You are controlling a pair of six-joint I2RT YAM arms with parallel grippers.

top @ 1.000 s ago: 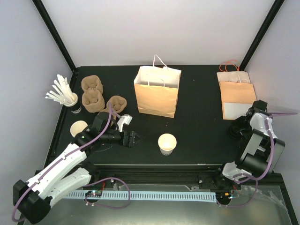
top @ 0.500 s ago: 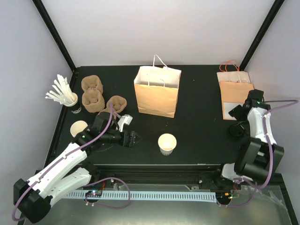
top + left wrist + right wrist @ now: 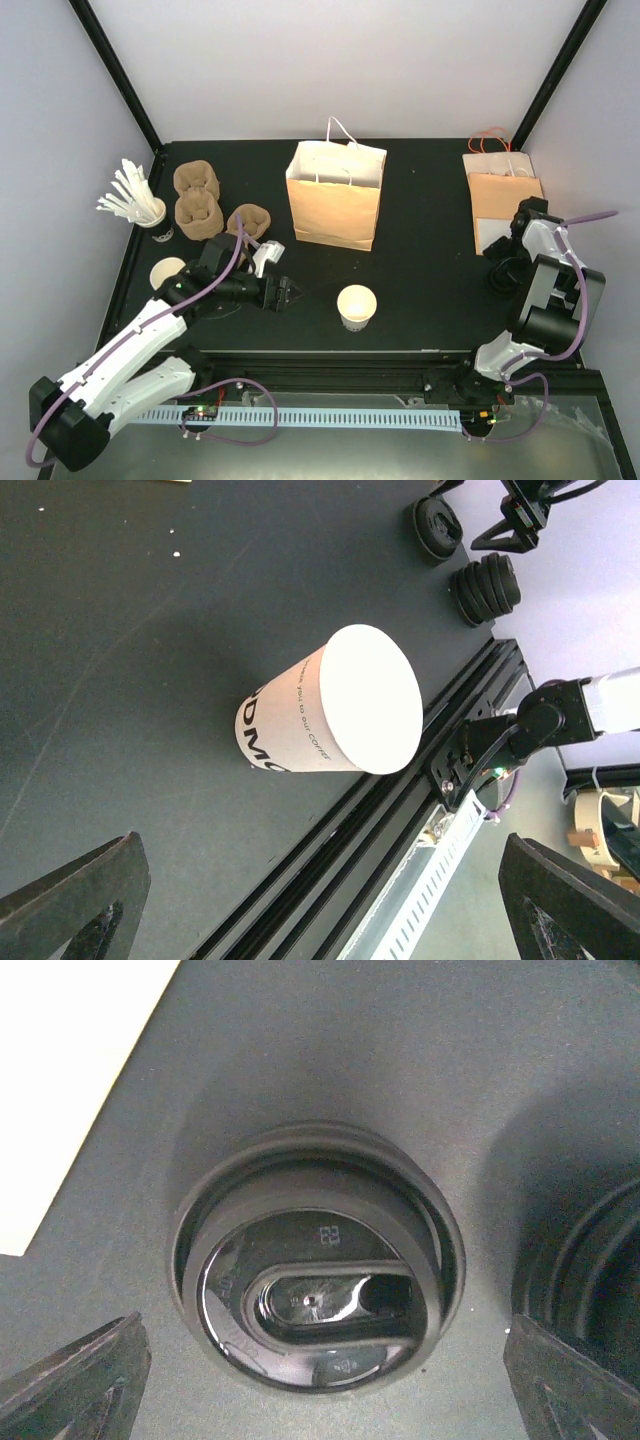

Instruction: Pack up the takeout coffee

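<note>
A small white paper cup (image 3: pixel 357 306) with printed letters stands near the table's front, lidless; it also shows in the left wrist view (image 3: pixel 325 718). No cup with a lid on shows. A round black lid (image 3: pixel 315 1285) lies flat on the table, right below my open right gripper (image 3: pixel 320 1400), with one finger on each side. In the top view that gripper (image 3: pixel 505 262) hangs over the lids (image 3: pixel 500 277). My left gripper (image 3: pixel 290 293) is open and empty, left of the cup and pointing at it. The upright brown paper bag (image 3: pixel 335 195) stands behind the cup.
Flat brown bags (image 3: pixel 505 205) lie at the back right. Cardboard cup carriers (image 3: pixel 200 205), a dark cup of white stirrers (image 3: pixel 140 205) and a stack of plain white cups (image 3: pixel 168 272) are at the left. A second pile of lids (image 3: pixel 590 1280) lies beside the first.
My right gripper has turned a little in place over the black lids. My left gripper has stayed in place. The cup has not moved.
</note>
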